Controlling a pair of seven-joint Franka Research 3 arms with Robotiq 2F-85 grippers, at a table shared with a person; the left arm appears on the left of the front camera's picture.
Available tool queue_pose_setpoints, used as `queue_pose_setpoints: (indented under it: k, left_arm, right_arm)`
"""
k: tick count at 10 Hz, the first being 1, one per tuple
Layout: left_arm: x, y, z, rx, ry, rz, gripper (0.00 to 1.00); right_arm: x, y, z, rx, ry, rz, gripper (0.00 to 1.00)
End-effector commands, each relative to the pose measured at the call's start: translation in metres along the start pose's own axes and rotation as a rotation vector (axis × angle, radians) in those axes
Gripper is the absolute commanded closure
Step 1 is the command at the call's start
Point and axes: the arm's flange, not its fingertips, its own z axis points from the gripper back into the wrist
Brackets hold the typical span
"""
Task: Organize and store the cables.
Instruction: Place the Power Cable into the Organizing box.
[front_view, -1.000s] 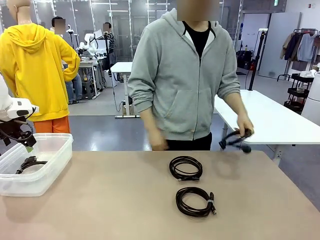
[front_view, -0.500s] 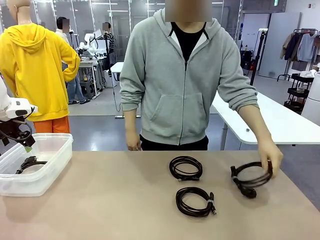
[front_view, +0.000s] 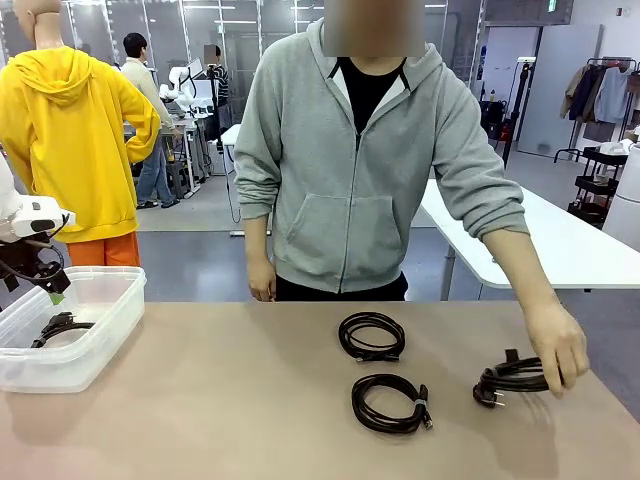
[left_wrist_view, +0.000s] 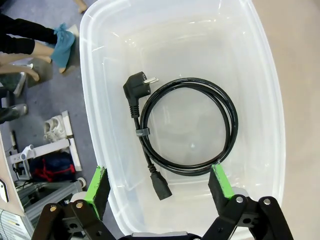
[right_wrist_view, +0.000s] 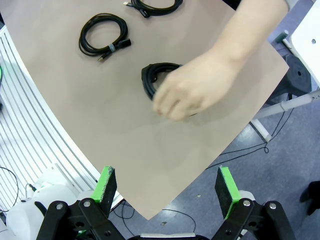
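Inside the left bin (front_view: 104, 284) lies one cable (left_wrist_view: 133, 90); far coil (front_view: 375, 354), near coil (front_view: 414, 405) and right coil (front_view: 503, 379) await storing; left gripper (left_wrist_view: 159, 172), right gripper (right_wrist_view: 166, 176) both released.

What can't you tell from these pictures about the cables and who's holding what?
- Right wrist view: the person's hand, blurred, covers most of the thick cable, so its grip is unclear.
- Right wrist view: the far coil is cut off by the top edge.
- Front view: the bin wall hazes the stored cable, so its plugs can't be made out.
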Motion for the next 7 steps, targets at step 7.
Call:
queue_pose_setpoints:
  k: [7]
  left_arm:
    - [-0.100, -0.049, 0.171, -0.262, -0.261, -0.395, 0.00]
  right_arm:
    - [0.001, 0.001, 0.002, 0.008, 0.001, -0.020, 0.00]
